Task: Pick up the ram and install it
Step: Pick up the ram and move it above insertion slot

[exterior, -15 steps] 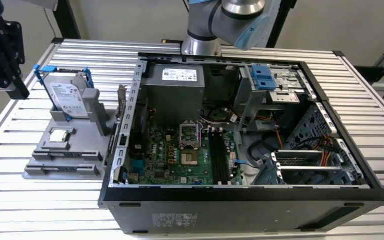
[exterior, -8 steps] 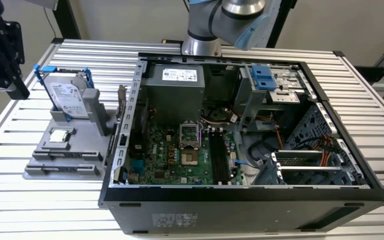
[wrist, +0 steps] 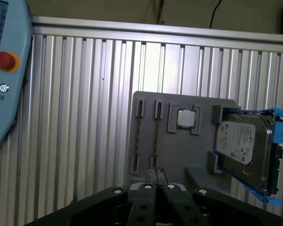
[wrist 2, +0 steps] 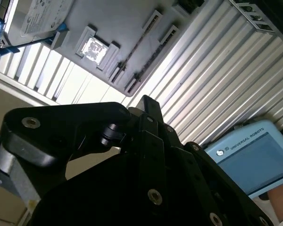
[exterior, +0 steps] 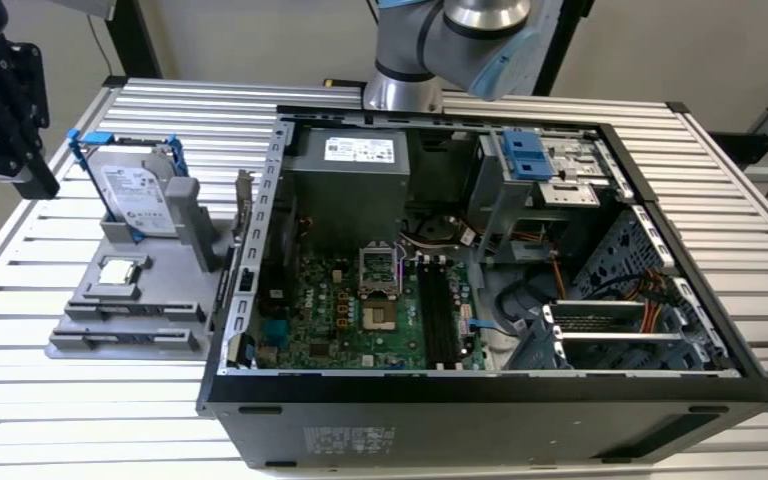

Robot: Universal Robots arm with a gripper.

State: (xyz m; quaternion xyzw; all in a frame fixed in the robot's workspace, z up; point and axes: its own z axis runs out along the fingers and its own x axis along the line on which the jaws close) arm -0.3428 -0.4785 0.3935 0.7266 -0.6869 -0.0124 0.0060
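Two thin rams stand in a flat grey holder (wrist: 179,155); black claw (wrist: 156,172) pinched together.

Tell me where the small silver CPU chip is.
In the exterior view, the CPU chip lies on the grey holder, on the exterior view's left of the open computer case, beside the upright hard drive.

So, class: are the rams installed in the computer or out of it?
Out. The rams stand on edge in the grey holder, outside the computer case; the motherboard's long slots look empty.
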